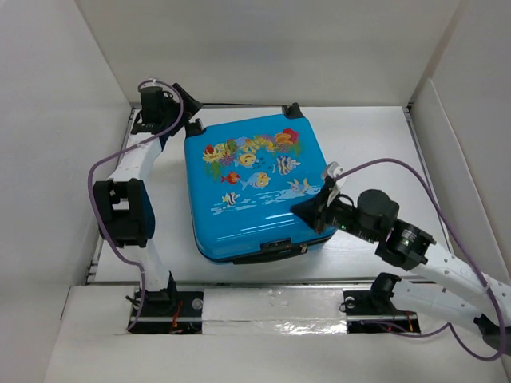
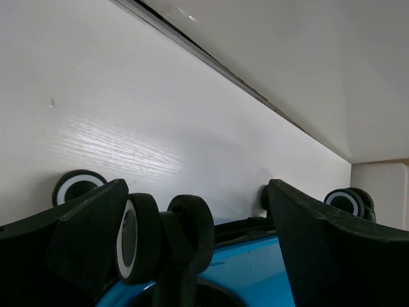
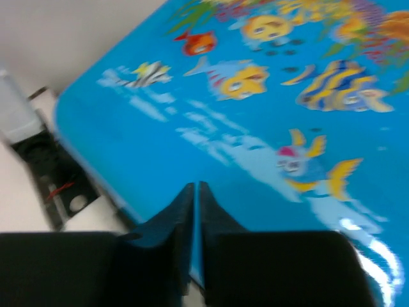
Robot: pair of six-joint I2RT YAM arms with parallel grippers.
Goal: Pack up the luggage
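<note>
Luggage lies flat and closed, left gripper spread at its far-left wheel, right gripper pinched together over its near-right edge.

three viewpoints, one shared suitcase

the top external camera sits high above, midway between the two arms, facing down and forward. it is far enough back to take in the whole table, both arms and the entire luggage. the left wrist camera is low and very close at the wheeled edge, looking out between the spread fingers of the left gripper, past the black wheels and along a white surface. the right wrist camera looks steeply down over the right gripper at the printed shell, near and blurred. all three views share the luggage; only the overhead view shows both wrists.
</note>
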